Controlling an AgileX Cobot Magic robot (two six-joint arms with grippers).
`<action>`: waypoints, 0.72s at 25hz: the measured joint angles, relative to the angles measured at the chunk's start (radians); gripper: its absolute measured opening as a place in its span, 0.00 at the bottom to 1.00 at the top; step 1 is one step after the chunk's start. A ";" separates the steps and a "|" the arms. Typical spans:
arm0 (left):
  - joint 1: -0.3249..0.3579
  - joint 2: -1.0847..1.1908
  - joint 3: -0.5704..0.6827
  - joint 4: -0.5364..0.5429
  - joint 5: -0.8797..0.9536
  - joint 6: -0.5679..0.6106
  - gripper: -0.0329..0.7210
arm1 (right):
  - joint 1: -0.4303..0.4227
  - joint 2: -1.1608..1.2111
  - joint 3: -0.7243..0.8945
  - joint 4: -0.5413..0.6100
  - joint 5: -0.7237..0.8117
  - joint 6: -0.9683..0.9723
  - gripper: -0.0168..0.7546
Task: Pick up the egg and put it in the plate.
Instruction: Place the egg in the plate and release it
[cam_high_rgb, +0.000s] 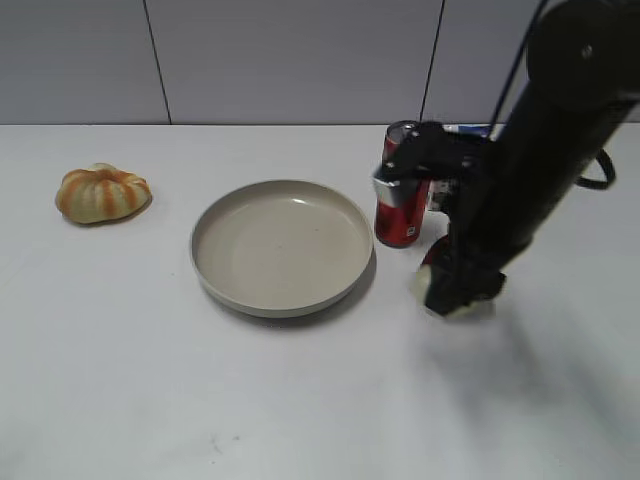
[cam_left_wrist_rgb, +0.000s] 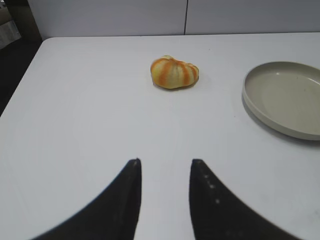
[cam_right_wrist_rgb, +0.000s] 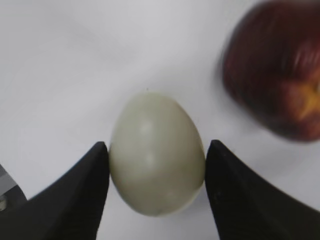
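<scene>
The egg (cam_right_wrist_rgb: 157, 155), pale cream with a greenish tint, sits between the two black fingers of my right gripper (cam_right_wrist_rgb: 156, 148), which touch it on both sides. In the exterior view the right gripper (cam_high_rgb: 452, 296) is low over the table to the right of the plate (cam_high_rgb: 283, 304), with the egg (cam_high_rgb: 420, 285) showing pale at its left side. The plate is beige-grey, round and holds nothing; its rim also shows in the left wrist view (cam_left_wrist_rgb: 280, 127). My left gripper (cam_left_wrist_rgb: 165, 162) is open and holds nothing over bare table.
A red can (cam_high_rgb: 400, 212) stands just right of the plate, behind the right gripper. A dark red fruit (cam_right_wrist_rgb: 280, 85) lies close to the egg. An orange-striped pumpkin shape (cam_high_rgb: 102, 192) lies far left and also shows in the left wrist view (cam_left_wrist_rgb: 174, 72).
</scene>
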 joint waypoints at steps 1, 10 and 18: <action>0.000 0.000 0.000 0.000 0.000 0.000 0.36 | 0.024 0.008 -0.041 0.004 -0.016 0.015 0.59; 0.000 0.000 0.000 0.000 0.000 0.000 0.36 | 0.065 0.269 -0.369 0.143 -0.072 0.166 0.59; 0.000 0.000 0.000 0.000 0.000 0.000 0.36 | 0.070 0.428 -0.499 0.181 -0.067 0.171 0.61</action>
